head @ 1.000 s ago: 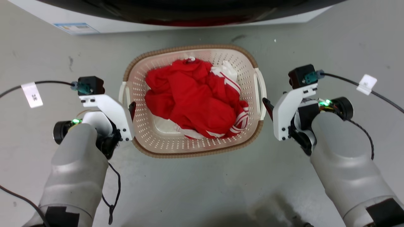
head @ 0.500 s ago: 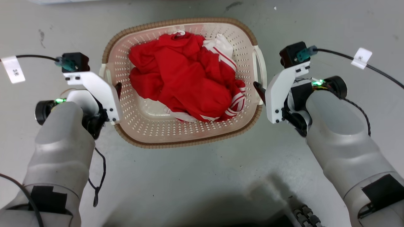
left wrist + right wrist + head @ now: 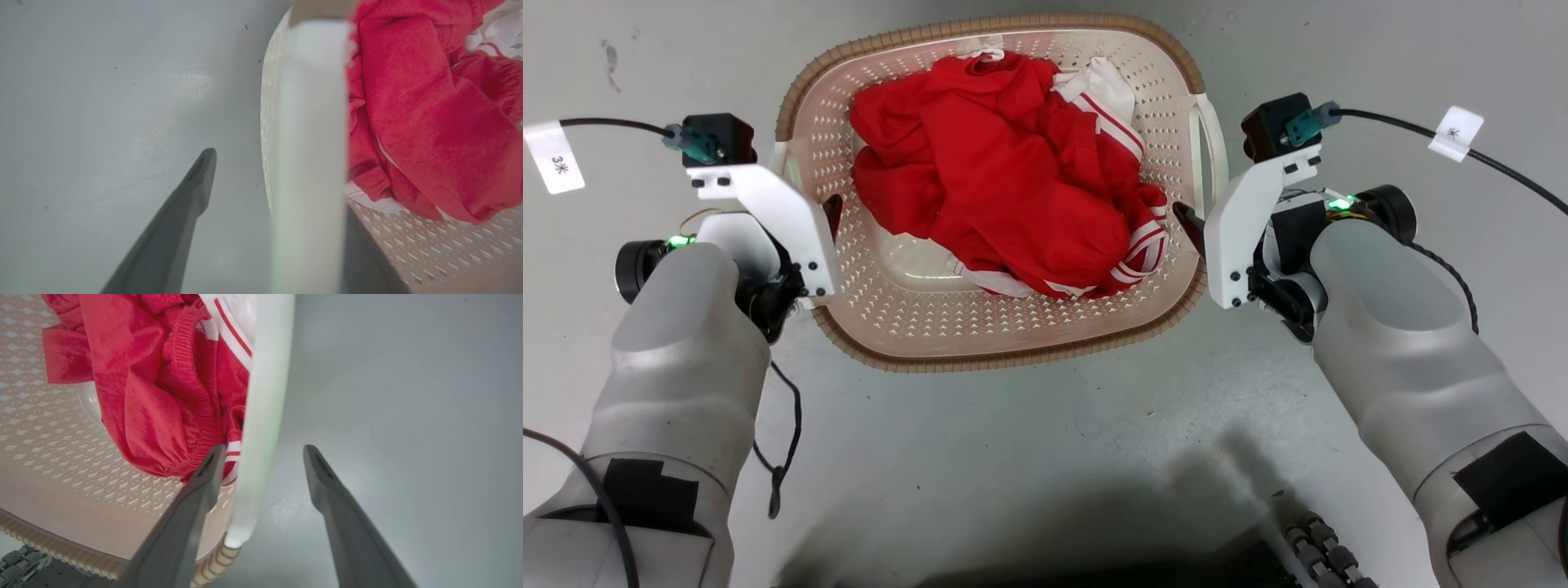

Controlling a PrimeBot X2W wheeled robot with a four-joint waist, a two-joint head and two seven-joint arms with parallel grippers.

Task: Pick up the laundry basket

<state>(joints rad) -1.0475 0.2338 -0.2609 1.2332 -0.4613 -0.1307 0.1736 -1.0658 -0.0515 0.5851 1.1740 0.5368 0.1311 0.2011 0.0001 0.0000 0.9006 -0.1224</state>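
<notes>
The laundry basket (image 3: 1005,362), cream with a brown woven rim, sits on the grey floor with red and white clothes (image 3: 1005,180) piled inside. My left gripper (image 3: 822,214) is at its left white handle (image 3: 310,143). The jaws are open and straddle that bar, one finger (image 3: 196,183) outside the basket, the other mostly hidden behind the bar. At the right white handle (image 3: 265,396) my right gripper (image 3: 264,449) is open as well, one finger inside the basket wall and one outside, with gaps on both sides of the bar. The basket touches the floor.
Grey floor (image 3: 1029,457) surrounds the basket on all sides. Black tagged cables (image 3: 1454,131) trail from both wrists. A dark part of my base (image 3: 1307,547) and its shadow lie along the bottom edge of the head view.
The head camera has shifted: the washer has left the top edge and the basket looks bigger. Both grippers have moved down to straddle the basket's handles.
</notes>
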